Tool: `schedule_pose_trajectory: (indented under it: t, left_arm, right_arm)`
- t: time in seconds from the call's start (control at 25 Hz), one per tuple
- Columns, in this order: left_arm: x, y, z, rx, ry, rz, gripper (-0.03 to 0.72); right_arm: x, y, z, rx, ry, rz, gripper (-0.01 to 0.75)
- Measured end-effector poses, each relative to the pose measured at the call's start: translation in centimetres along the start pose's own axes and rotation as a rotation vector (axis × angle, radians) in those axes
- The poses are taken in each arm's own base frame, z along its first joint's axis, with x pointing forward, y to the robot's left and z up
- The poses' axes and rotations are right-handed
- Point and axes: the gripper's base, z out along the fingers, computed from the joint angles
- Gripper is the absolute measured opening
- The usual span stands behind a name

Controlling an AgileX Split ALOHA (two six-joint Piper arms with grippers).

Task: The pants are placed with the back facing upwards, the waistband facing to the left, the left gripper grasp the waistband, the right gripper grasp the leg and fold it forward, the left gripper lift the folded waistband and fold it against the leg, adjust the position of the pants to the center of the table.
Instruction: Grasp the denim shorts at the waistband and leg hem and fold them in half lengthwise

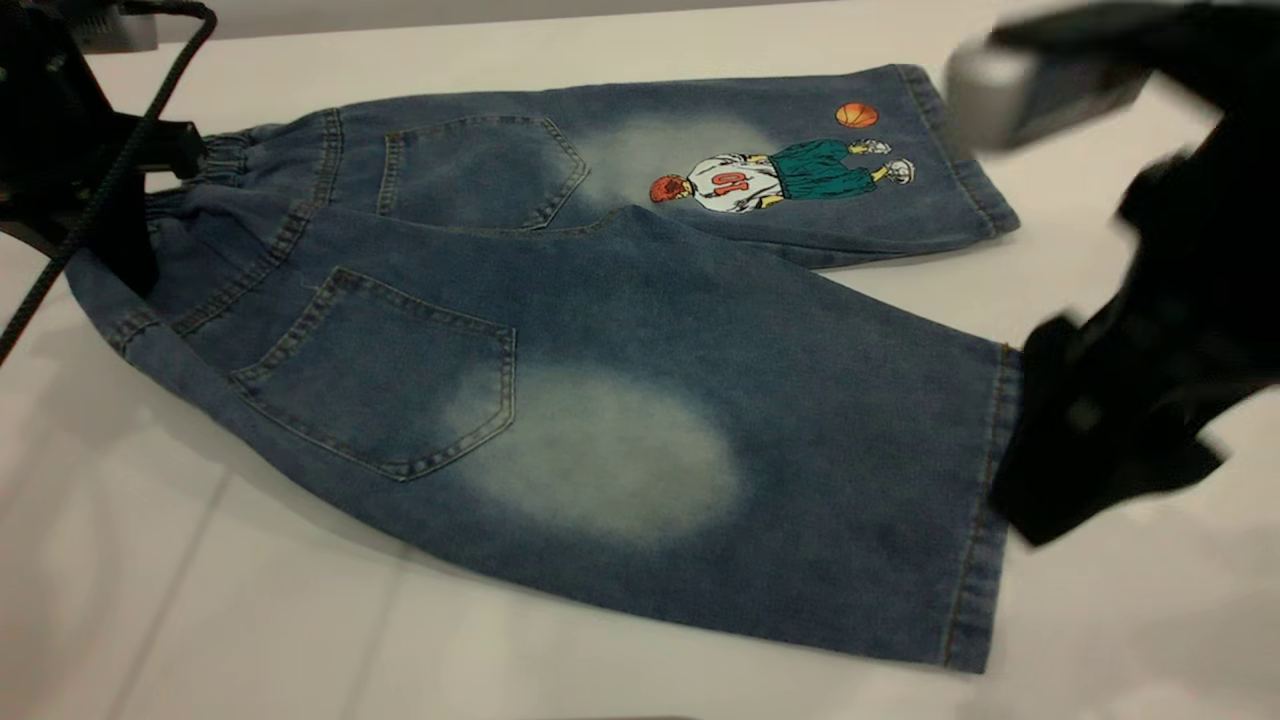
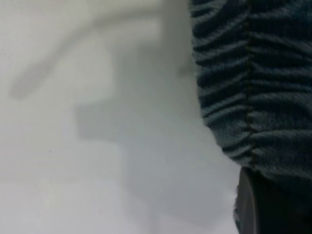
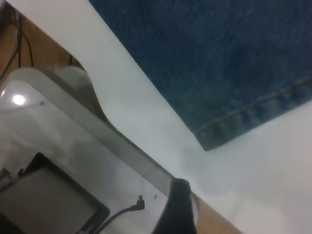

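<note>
The table (image 1: 200, 600) is the big white-grey sheet under everything, and the pants (image 1: 560, 330) lie flat on it, back side up, both legs spread apart and unfolded. The waistband (image 1: 215, 160) points toward the left arm, the hems toward the right arm.

The leg (image 1: 640, 440) with the pale oval patch is the nearer one in the exterior view, its back pocket (image 1: 390, 385) lying flat and closed, nothing showing in it. The farther leg carries the basketball-player print (image 1: 770, 175) with the orange ball above it, and the second back pocket (image 1: 480, 170) beside it is flat as well.

Left gripper (image 1: 175, 160) is right at the gathered elastic of the waistband; from the left wrist view the ruched denim sits just beside one dark finger (image 2: 273, 204), but whether the fingers are clamped on the cloth or loose, I cannot tell.

Right gripper (image 1: 1090, 440) sits just off the hem of the plain leg, at the hem's edge, blurred in the exterior view. In the right wrist view the hem corner (image 3: 214, 136) lies near a single dark fingertip (image 3: 178, 204), apart from it. Grip state there: not holding the hem; whether the fingers are open or closed, I cannot tell.
</note>
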Motion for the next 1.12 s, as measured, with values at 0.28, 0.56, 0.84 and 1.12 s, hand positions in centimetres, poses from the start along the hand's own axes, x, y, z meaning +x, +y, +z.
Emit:
schedule_pose_trajectory:
  t: [0.28,0.56,0.84,1.12]
  left_arm:
    - [0.0,0.0,0.0,0.001,0.003,-0.001,0.09]
    - [0.0,0.0,0.0,0.001,0.004,-0.007,0.09]
    - [0.1,0.0,0.0,0.002,0.008,-0.01,0.09]
    - [0.1,0.0,0.0,0.003,0.008,-0.012,0.09]
  right_arm:
    - [0.0,0.7,4.2,0.031,0.073,-0.025,0.564]
    - [0.1,0.1,6.8,0.076,0.082,-0.016,0.564]
    - [0.3,0.5,8.6,0.103,0.087,-0.054,0.564]
    - [-0.2,0.4,9.5,0.134,0.044,-0.065,0.545]
